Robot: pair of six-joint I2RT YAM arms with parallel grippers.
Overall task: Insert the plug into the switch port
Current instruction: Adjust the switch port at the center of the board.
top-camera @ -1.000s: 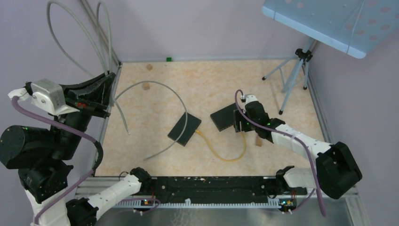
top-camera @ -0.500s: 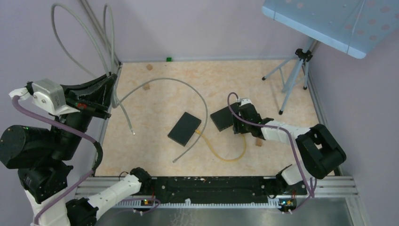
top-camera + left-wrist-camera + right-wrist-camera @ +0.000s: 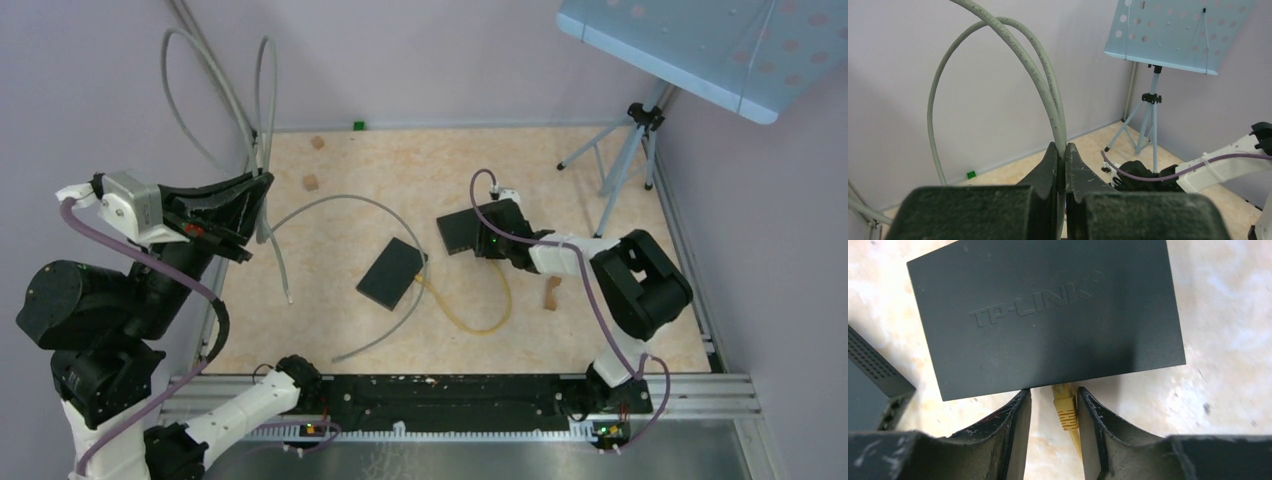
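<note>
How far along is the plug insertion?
Done: the yellow plug lies tip against the edge of the TP-Link switch. In hand: the right claw straddles it, jaws not closed on it; the left claw is shut on a grey cable, held high. Left: seating can't be confirmed; likely grip and push home.

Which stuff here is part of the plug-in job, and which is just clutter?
Job: yellow plug, TP-Link switch, right end effector, yellow cable.
Rest: second black box, wooden blocks, music stand, grey cable in left end effector.
</note>
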